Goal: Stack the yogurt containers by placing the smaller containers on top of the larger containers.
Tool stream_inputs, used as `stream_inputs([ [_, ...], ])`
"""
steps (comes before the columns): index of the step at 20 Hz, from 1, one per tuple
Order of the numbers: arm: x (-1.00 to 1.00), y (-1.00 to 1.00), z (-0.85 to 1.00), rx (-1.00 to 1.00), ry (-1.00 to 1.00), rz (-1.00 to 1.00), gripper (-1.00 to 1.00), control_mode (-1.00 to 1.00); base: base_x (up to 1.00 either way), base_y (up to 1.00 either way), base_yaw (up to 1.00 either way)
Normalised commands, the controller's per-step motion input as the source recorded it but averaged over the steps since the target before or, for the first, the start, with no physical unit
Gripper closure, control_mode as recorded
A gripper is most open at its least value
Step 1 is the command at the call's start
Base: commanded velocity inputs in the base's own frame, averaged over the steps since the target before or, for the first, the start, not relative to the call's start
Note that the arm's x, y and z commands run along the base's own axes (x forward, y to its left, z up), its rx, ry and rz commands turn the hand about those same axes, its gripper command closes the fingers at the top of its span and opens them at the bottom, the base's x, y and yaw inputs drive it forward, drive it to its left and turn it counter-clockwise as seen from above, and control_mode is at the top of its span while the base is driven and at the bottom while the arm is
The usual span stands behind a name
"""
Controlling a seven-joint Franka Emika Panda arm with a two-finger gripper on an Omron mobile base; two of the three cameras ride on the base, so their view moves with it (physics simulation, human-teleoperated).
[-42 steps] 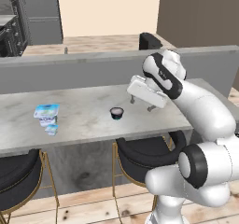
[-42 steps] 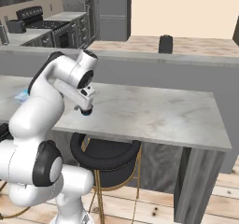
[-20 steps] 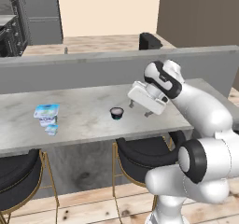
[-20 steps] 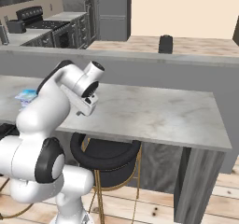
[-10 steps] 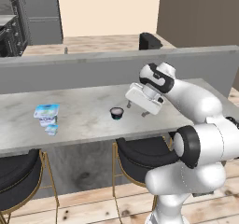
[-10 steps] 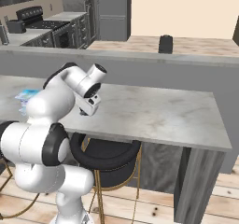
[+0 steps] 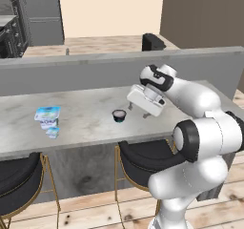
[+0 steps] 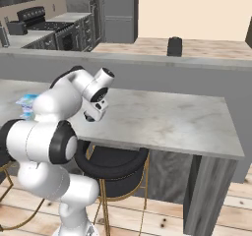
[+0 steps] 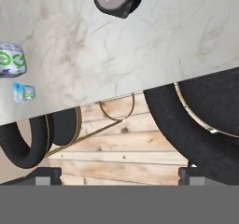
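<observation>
The pincer (image 7: 137, 111) hangs above the worktop (image 7: 90, 123) near its front edge, jaws spread wide and holding nothing. The cup (image 7: 119, 115) stands just left of the pincer, near the front edge, apart from the fingers. The tub (image 7: 47, 116) stands well apart toward the left end of the worktop, with the tiny pack (image 7: 53, 132) just in front of it at the front edge. Two black stools (image 7: 143, 159) stand under the front edge.
</observation>
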Motion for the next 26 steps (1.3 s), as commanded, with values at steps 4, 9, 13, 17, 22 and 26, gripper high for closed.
stream_inputs([
  [4,0.25,0.00,0.00,0.00,-0.02,0.00,-1.00,-1.00,0.00,0.00,0.00],
  [9,0.28,0.00,-0.19,0.00,-0.01,0.01,-1.00,-1.00,0.00,0.00,0.00],
  [13,0.27,0.00,-0.31,0.00,0.00,0.02,-1.00,-1.00,0.00,0.00,0.00],
  [17,0.22,0.00,-0.33,0.00,0.00,0.02,-1.00,-1.00,0.00,0.00,0.00],
  [22,0.21,0.00,-0.17,0.00,0.00,0.01,-1.00,-1.00,0.00,0.00,0.00],
  [26,0.15,0.00,-0.08,0.00,-0.01,0.00,-1.00,-1.00,0.00,0.00,0.00],
])
